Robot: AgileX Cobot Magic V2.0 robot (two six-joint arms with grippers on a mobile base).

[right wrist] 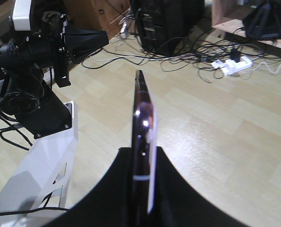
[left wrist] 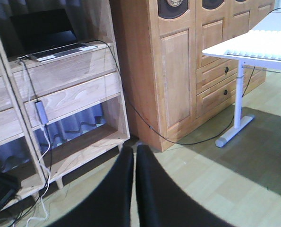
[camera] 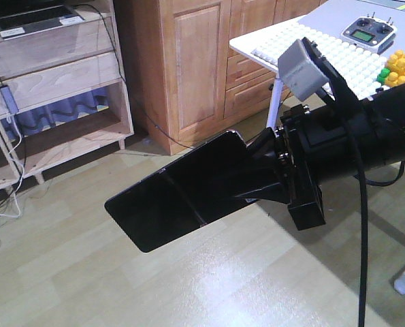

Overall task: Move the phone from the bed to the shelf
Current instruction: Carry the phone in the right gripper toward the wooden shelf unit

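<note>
Right gripper (right wrist: 141, 158) pinches the phone (camera: 178, 197) by one end, holding it in the air above the pale wood floor (camera: 209, 279), the black slab reaching left. Left gripper (left wrist: 134, 163) has its fingers pressed together on nothing. Farther off, at the left, stands the shelf (camera: 59, 78), with a laptop (camera: 35, 20) on an upper board.
</note>
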